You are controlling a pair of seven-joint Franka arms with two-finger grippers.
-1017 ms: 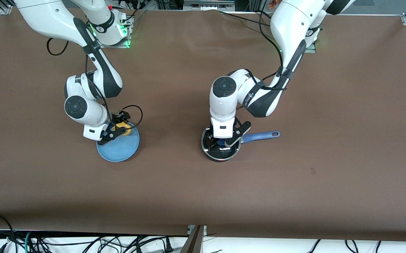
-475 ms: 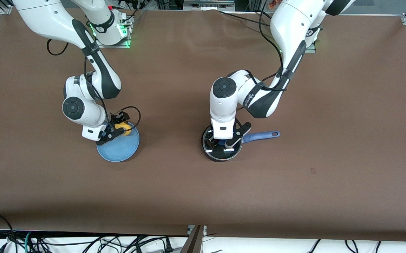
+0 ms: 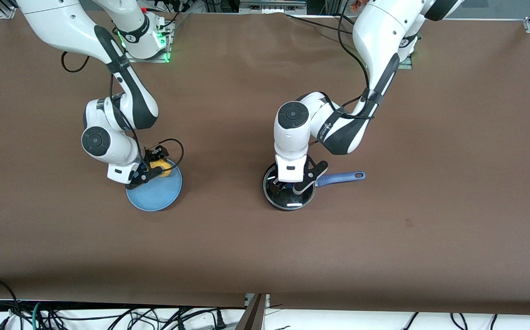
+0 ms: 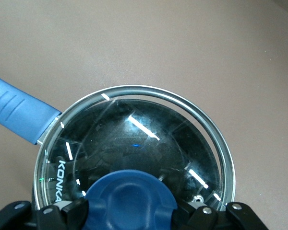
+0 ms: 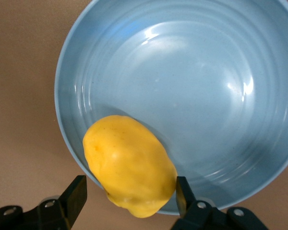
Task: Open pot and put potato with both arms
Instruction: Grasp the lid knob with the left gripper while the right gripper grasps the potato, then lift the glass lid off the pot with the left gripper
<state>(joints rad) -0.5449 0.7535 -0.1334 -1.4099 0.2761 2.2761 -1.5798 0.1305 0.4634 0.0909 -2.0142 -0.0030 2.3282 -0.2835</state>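
Since half a second ago the round glass lid has stayed on the one black blue-handled pot, its blue knob pinched by the left gripper. The right gripper clasps one yellow potato above one blue plate.

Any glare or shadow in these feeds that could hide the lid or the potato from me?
Left wrist view: bright streaks of glare cross the glass lid, hiding the pot's inside; its blue knob is clear. Right wrist view: soft highlights on the plate; the potato shows plainly, casting a small shadow. Front view: even light; the left gripper covers part of the lid.
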